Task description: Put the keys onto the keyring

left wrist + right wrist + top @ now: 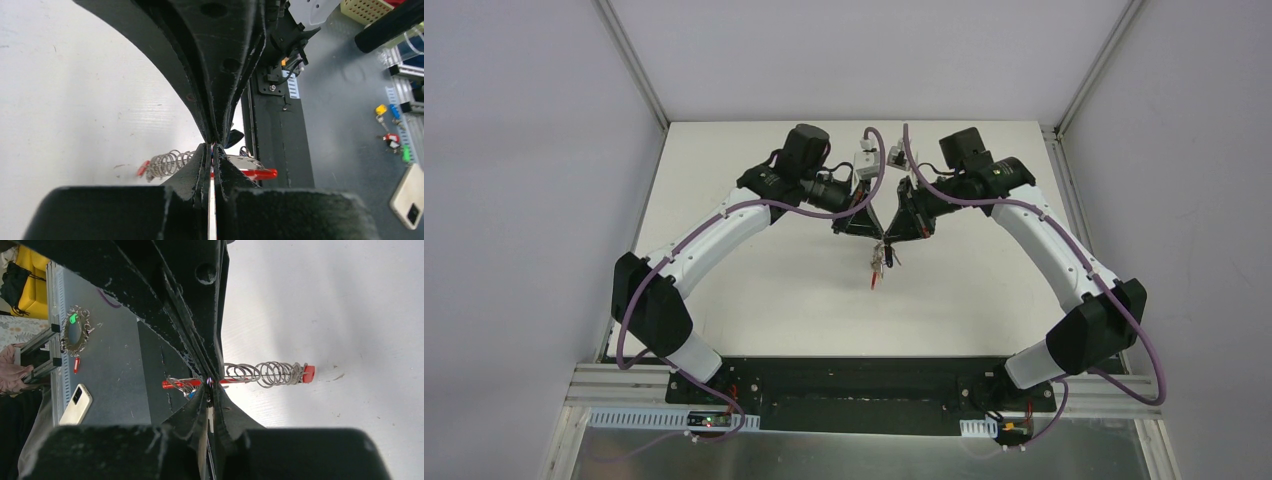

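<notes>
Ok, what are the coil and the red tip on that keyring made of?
On the keyring, the coil looks like bare steel wire: silvery and glossy, with highlights glinting on each loop. The red tip is probably plastic, an even opaque red with a soft sheen, though painted metal can't be ruled out.

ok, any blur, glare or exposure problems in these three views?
Top external: evenly lit and sharp, but the keyring is tiny. Left wrist: the left gripper is a black blur along the bottom; the keyring's coil beyond is in focus. Right wrist: same blurred foreground on the right gripper, against a bright table, so contrast is harsh.
</notes>
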Controlling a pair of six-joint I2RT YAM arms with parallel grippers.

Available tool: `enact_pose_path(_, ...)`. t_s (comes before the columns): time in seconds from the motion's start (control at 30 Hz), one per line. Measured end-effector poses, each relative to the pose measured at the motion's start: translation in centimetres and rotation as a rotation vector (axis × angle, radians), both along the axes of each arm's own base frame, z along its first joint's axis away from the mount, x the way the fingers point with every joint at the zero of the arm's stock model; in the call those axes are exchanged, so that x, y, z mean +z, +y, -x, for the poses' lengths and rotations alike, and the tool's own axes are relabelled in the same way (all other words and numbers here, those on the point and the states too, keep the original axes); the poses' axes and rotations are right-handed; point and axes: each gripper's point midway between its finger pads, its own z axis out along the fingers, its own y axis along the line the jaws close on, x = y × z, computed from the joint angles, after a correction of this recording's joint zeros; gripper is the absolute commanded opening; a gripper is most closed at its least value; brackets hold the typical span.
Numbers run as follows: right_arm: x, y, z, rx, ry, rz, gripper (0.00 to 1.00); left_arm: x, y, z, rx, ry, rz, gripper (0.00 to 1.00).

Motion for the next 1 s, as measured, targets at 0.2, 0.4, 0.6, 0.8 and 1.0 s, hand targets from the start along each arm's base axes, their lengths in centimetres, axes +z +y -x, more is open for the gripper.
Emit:
enact_pose_path(0.2, 0.3, -0.4, -0.5, -0.021, -0.01, -0.028, 0.21, 0.2, -0.2, -0.7, 0.06, 0.1, 0.027, 0.0)
enact_pose_path(0.4, 0.4, -1.6, -1.0, -0.072, -0.002, -0.072, 0.29, 0.5, -0.8, -0.9, 0.084, 0.183, 0.08, 0.0)
enact_pose_path(0.6, 1.6, -2.1, -1.2, -0.089, -0.028, -0.115, 0.26, 1.8, -1.4, -0.8, 0.069, 0.218, 0.145, 0.0)
enact_pose_path(0.8, 2.3, -2.1, -1.0, -0.08, -0.043, -0.14, 0.15, 2.6, -1.6, -0.7, 0.056, 0.234, 0.182, 0.0)
enact_pose_path(1.0, 1.8, -2.3, -1.0, -0.087, -0.034, -0.141, 0.13, 3.0, -1.5, -0.9, 0.058, 0.235, 0.193, 0.0)
